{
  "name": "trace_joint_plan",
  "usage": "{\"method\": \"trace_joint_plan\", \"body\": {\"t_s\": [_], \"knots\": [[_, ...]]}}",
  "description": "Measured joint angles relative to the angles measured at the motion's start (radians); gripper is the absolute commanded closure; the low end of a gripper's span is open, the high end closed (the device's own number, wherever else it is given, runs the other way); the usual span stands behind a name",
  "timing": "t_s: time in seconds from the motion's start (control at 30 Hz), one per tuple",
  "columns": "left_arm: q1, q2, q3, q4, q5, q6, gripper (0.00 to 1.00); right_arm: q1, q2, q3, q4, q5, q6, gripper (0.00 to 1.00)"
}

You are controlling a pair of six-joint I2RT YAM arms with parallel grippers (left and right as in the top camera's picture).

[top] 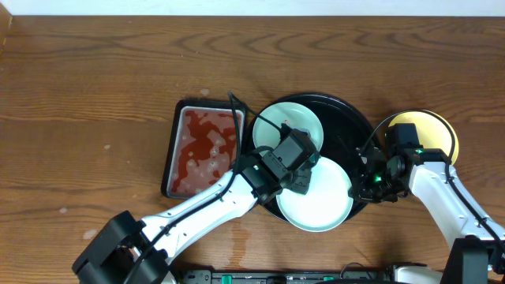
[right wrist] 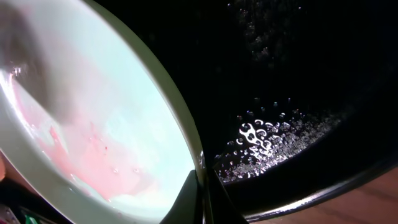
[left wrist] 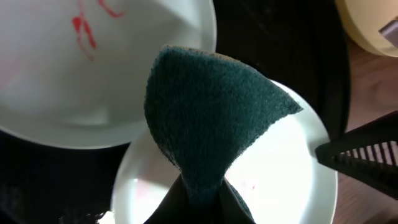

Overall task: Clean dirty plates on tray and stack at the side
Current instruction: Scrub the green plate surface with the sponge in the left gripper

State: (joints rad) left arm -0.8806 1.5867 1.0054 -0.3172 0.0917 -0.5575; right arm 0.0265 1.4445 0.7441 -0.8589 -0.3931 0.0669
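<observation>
Two robot arms work over a wooden table [top: 95, 95], where the round black tray [top: 347, 126] sits right of centre in the overhead view. The left gripper [left wrist: 200, 202] is clamped on a dark green scouring pad [left wrist: 211, 112], which stands up in a folded wedge over the lower mint plate [top: 319, 207] at the tray's near edge. In the right wrist view, the right gripper [right wrist: 202, 190] has its fingers pressed together on that plate's rim at the bottom of the frame; a pink smear [right wrist: 93, 162] spreads across the plate's wet face, and water droplets [right wrist: 255, 134] glint on the tray beside it. The upper mint plate [top: 276, 125] lies in the tray's upper left, its edge overlapping the lower one, with red squiggles [left wrist: 84, 28] showing in the left wrist view. The yellow plate [top: 430, 130] rests on the table just off the tray's right side. A rectangular metal tray [top: 172, 154] of red liquid sits just left of the black tray.
</observation>
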Motion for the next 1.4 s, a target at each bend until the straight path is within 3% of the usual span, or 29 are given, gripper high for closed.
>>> {"method": "trace_joint_plan", "body": {"t_s": [0.47, 0.77, 1.1, 1.4], "knots": [[-0.127, 0.128, 0.000, 0.091, 0.045, -0.037, 0.92, 0.000, 0.000, 0.000, 0.000, 0.001, 0.000, 0.99], [-0.134, 0.142, 0.003, -0.009, 0.017, 0.072, 0.92, 0.000, 0.000, 0.000, -0.001, -0.006, 0.000, 0.99], [-0.063, 0.137, 0.013, -0.081, 0.010, 0.133, 0.92, 0.000, 0.000, -0.001, -0.003, -0.024, 0.000, 0.99], [0.046, 0.138, 0.013, -0.019, -0.019, 0.144, 0.87, 0.000, 0.000, -0.001, 0.006, -0.022, 0.000, 0.99]]}}
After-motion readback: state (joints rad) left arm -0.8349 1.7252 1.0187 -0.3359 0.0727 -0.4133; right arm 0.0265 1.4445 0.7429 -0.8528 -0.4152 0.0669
